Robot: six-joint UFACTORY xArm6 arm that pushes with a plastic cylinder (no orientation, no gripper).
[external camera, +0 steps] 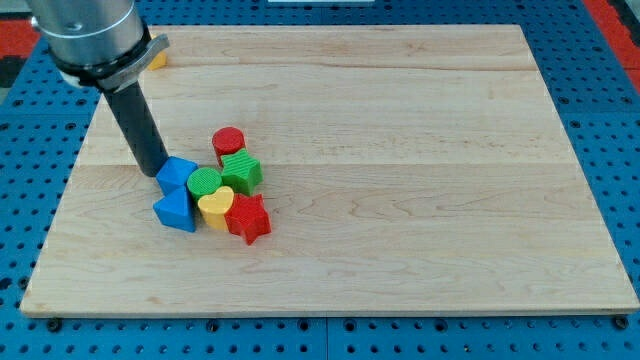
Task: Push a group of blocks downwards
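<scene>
Left of the board's centre sits the cluster I must push down: a red cylinder [228, 141], a green star-like block [241, 170], a green round block [204, 182], a yellow heart [215, 207], a red star [248, 219] and two blue blocks, one upper [178, 173] and a blue triangle [176, 211] below. Bearing nothing, my tip [160, 173] presses against the upper blue block's left edge. Better, I judge, to come round above the red cylinder, then drive straight down the wooden board [420, 120] slowly, so the blocks stay bunched. An orange-yellow block [157, 60] peeks out behind the arm.

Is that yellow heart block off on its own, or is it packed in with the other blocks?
Packed in. The yellow heart touches the red star, the green round block and the blue triangle. My tip is at the cluster's upper left.
</scene>
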